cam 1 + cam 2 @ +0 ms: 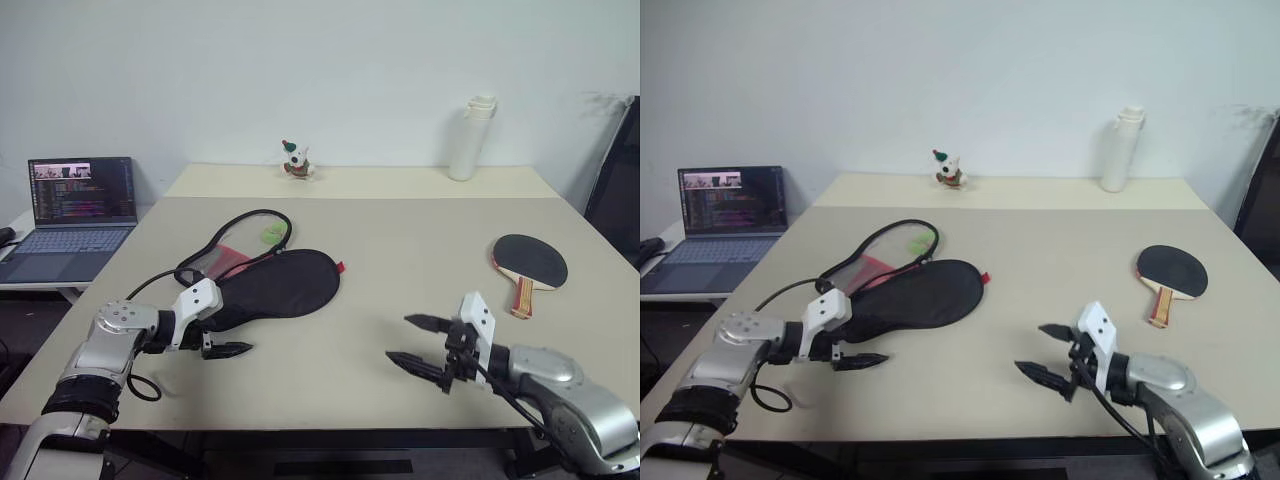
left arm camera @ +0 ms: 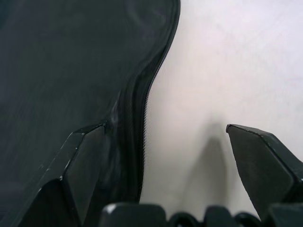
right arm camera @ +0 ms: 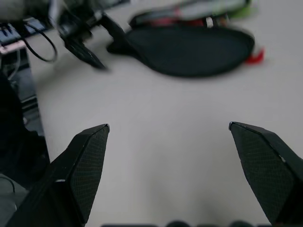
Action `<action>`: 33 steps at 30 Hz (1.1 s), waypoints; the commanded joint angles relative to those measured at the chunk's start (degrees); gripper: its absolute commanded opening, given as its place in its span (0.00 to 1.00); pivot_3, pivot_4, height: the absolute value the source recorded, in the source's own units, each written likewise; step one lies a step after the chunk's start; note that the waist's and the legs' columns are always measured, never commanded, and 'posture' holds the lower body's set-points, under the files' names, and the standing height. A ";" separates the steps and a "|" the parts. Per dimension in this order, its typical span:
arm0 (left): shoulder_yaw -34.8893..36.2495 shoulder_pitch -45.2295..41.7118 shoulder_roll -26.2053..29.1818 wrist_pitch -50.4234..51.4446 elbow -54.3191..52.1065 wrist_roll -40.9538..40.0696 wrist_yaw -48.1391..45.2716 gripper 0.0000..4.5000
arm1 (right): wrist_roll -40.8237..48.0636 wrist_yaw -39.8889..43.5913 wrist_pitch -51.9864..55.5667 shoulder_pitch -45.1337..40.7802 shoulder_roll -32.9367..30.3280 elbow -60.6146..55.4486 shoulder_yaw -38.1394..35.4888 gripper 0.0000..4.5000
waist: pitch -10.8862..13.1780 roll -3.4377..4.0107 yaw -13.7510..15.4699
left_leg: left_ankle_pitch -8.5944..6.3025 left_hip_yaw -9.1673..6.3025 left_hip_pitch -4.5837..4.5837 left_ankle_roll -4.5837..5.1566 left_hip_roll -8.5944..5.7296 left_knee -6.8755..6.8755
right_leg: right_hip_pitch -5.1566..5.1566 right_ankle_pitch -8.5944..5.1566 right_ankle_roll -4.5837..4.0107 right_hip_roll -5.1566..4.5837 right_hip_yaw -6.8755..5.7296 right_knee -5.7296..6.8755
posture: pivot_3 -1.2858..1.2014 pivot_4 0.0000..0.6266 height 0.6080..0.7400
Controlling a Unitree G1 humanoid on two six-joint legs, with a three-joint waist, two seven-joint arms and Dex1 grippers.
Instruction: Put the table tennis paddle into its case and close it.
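- The case is seen lying flat on the beige table, left of centre in the head view, its black side up and its lid flap folded open toward the upper left, where red fabric and a green tag are shown.
- The table tennis paddle is found well apart from the case, at the right of the frame, black rubber face up, its wooden handle pointed toward the lower edge of the picture.
- The left gripper is held at the lower left, just beside the narrow end of the case; its fingers are spread wide and nothing is gripped. In the left wrist view one finger is set over the black fabric by the zipper rim, the other over bare table.
- The right gripper is held low at the lower right, released, fingers wide apart, nothing between them, pointed across the table toward the case.
- A white bottle and a small figurine are placed at the far edge of the table, top of frame.
- An open laptop is seen at the left edge, on a separate surface.
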 commanded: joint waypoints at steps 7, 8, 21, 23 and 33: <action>-0.77 -2.59 -0.23 -3.70 5.69 3.37 0.91 0.99 | 2.11 -0.71 1.18 -3.77 -1.40 -2.56 -1.09 0.99 | -0.01 -0.01 0.08 | 0.00 0.02 -0.06 0.00 -0.02 -0.02 | -0.01 0.04 -0.07 -0.03 0.01 -0.05 | 0.52 0.24 1.00; -0.82 -2.73 -0.30 -3.79 6.19 3.55 0.97 0.99 | 2.02 -0.85 1.21 -3.56 -1.38 -2.71 -0.99 0.99 | -0.01 -0.01 0.08 | 0.00 0.01 -0.05 0.00 -0.02 -0.01 | -0.01 0.04 -0.07 -0.03 0.00 -0.03 | 0.52 0.24 1.00; -0.18 -3.49 0.02 -2.81 10.82 4.09 1.17 0.17 | 2.36 -2.59 0.99 -2.33 -1.84 -2.58 -3.46 1.00 | -0.02 -0.03 0.03 | 0.11 0.05 0.39 0.18 0.00 0.05 | 0.06 -0.08 -0.08 -0.01 0.07 0.62 | 0.52 0.24 1.00; 0.33 -3.53 0.22 -2.40 11.08 3.67 1.34 0.02 | 2.53 -2.85 1.04 -2.18 -1.87 -2.55 -3.97 1.00 | -0.03 -0.03 0.03 | 0.12 0.04 0.40 0.18 0.02 0.05 | 0.06 -0.08 -0.10 0.01 0.06 0.64 | 0.52 0.24 1.00; 2.10 6.72 -13.55 38.96 -32.43 -13.89 12.88 0.01 | 2.01 -3.46 0.54 -1.49 -3.01 -1.16 -6.26 1.00 | -0.02 -0.04 0.53 | 0.12 -0.13 0.04 0.17 -0.18 0.08 | 0.03 -0.09 -0.09 -0.29 0.09 0.46 | 0.52 0.24 1.00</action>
